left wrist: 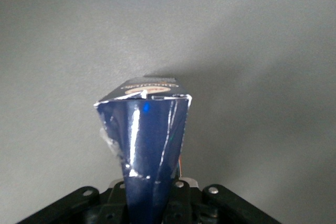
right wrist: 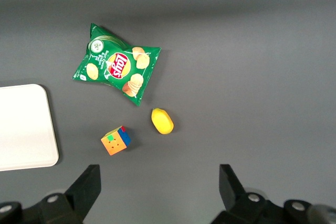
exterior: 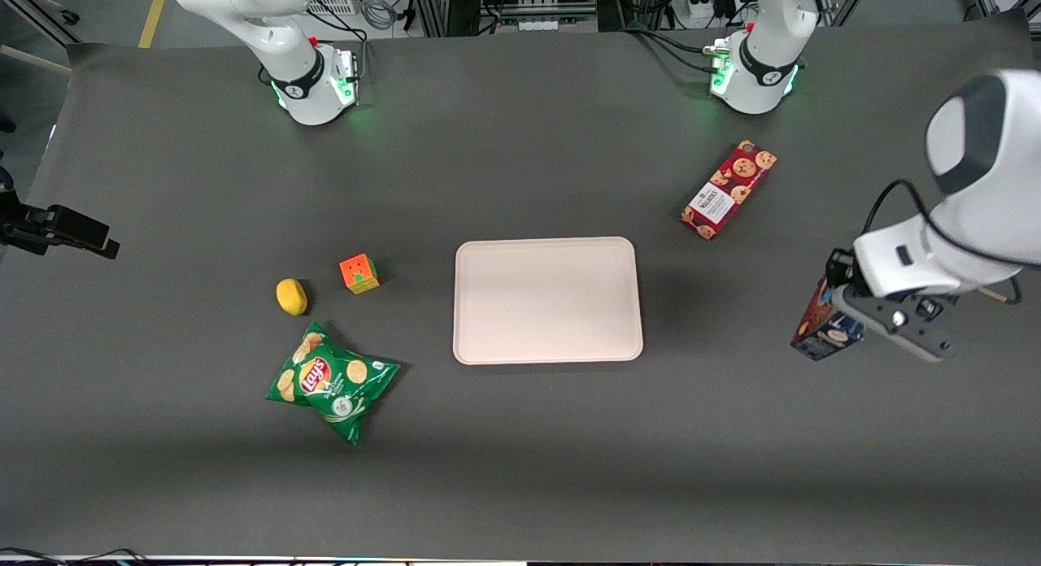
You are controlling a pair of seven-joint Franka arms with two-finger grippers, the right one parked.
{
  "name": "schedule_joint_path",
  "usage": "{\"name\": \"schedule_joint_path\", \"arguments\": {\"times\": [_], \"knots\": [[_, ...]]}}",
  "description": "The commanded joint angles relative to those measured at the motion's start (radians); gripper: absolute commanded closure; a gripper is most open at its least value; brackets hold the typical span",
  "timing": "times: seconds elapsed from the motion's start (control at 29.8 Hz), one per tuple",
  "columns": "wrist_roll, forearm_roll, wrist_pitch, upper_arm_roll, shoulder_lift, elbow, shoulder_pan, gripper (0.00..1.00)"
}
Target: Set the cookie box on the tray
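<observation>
Chips bag (exterior: 332, 381), green, is lying nearest the front camera, toward the parked arm's end of the table (exterior: 520, 468). Same bag is showing in the right wrist view (right wrist: 118, 68).

Gripper (exterior: 846, 318) is sitting at the working arm's end, well apart from the tray (exterior: 547, 299), roughly level with the tray's nearer half. It is clamping the cookie box (exterior: 823, 328); the box is hanging tilted, its dark navy lower end pointing down toward the table, the upper part hidden by the gripper. In the left wrist view the cookie box (left wrist: 149, 145) is sticking out from between the gripper's fingers, navy glossy face creased, end flap showing. Whether it is touching the table, cannot tell; a shadow is lying under it on bare grey surface.

Tray, pale pinkish-beige with rounded corners, is lying flat mid-table with nothing on it. Two corners of it are also showing in the right wrist view (right wrist: 26, 127).

Yellow lemon-like object (exterior: 291, 297) is sitting a bit farther from the camera than the chips bag, near it. Puzzle cube (exterior: 359, 273), orange and green faces, is standing just beside the yellow object, between it and the tray. Both are also appearing in the right wrist view: yellow one (right wrist: 162, 120), cube (right wrist: 116, 140).

Red cookie box (exterior: 729, 189) is lying flat and diagonal, farther from the camera than the tray, toward the working arm's end, well apart from the gripper.
</observation>
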Motion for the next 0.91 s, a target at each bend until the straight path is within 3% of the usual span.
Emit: {"name": "schedule_joint_path", "arguments": {"times": [0.0, 0.17, 0.5, 0.71, 0.87], "knots": [[-0.201, -0.032, -0.033, -0.056, -0.001, 0.021, -0.004, 1.00], [-0.478, -0.025, -0.030, -0.139, -0.018, 0.015, -0.004, 1.00], [-0.853, -0.012, 0.007, -0.298, -0.019, -0.008, -0.006, 1.00], [-0.954, 0.019, 0.076, -0.373, -0.038, -0.089, -0.006, 1.00], [-0.968, 0.027, 0.288, -0.415, -0.091, -0.298, -0.006, 1.00]]}}
